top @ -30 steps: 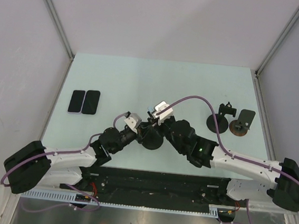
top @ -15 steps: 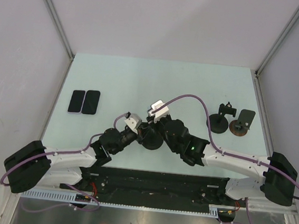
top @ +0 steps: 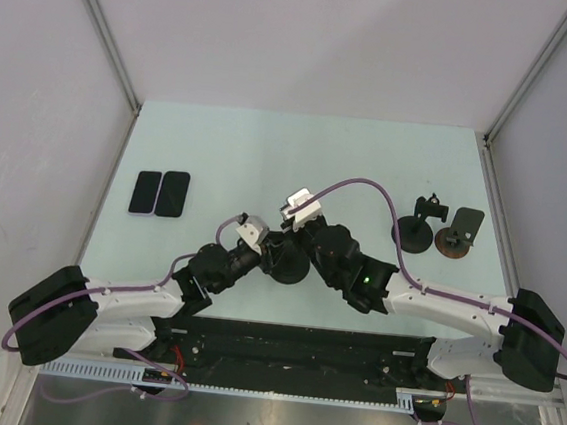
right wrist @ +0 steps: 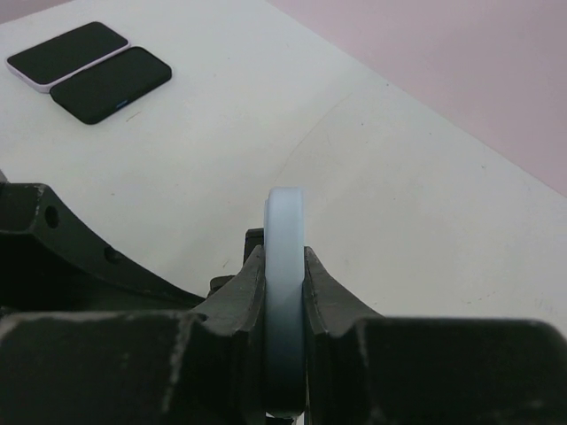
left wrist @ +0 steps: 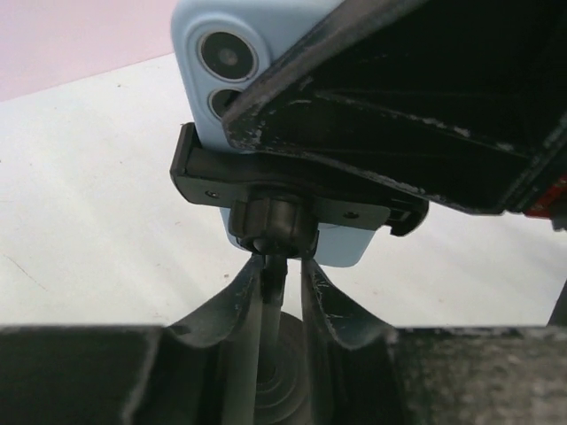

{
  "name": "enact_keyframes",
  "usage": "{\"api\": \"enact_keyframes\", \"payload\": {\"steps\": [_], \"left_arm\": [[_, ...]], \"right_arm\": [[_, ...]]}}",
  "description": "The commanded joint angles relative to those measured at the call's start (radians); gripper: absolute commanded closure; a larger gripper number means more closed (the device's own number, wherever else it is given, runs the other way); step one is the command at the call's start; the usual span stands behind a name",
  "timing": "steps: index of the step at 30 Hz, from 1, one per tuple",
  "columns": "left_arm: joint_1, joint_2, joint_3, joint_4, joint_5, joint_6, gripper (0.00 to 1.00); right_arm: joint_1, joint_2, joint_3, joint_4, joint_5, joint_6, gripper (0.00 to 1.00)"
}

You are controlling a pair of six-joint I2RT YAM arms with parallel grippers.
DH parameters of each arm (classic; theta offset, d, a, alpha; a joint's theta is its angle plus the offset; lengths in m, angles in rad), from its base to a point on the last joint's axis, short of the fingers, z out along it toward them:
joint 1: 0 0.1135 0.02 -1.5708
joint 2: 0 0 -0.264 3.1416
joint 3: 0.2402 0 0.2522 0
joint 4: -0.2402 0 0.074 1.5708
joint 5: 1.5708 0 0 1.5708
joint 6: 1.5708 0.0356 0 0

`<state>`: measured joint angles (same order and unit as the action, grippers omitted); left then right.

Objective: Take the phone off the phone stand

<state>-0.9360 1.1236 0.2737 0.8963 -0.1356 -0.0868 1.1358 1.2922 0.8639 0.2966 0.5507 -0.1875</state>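
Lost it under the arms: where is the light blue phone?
Top view: the phone sits mid-table, clamped in the phone stand, pinched edge-on by the right gripper, left gripper at the stem.

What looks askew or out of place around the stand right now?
Nothing stands out. The light blue phone sits clamped in the phone stand; the left gripper straddles the stem, the right gripper pinches the phone's edge. Two other phones lie flat at far left, two spare stands at right.

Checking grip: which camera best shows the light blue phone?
Left wrist: light blue phone back, lenses, black stand clamp visible. Right wrist shows only its edge; top external, arms hide it.
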Motion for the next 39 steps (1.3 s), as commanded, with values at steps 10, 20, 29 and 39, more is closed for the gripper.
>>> {"api": "enact_keyframes", "payload": {"steps": [10,20,29,39], "left_arm": [[-0.014,0.048,0.050,0.030,-0.035,0.042,0.37],[-0.014,0.053,0.068,0.064,-0.015,0.067,0.43],[-0.014,0.016,0.036,0.107,0.059,0.055,0.48],[-0.014,-0.038,0.010,0.128,0.059,0.065,0.48]], "right_arm": [[0.036,-0.083,-0.002,-0.047,-0.009,0.000,1.00],[0.041,-0.108,-0.002,-0.102,-0.054,0.020,1.00],[0.035,-0.108,-0.002,-0.125,-0.098,0.043,1.00],[0.021,-0.114,-0.019,-0.139,-0.173,0.036,1.00]]}}
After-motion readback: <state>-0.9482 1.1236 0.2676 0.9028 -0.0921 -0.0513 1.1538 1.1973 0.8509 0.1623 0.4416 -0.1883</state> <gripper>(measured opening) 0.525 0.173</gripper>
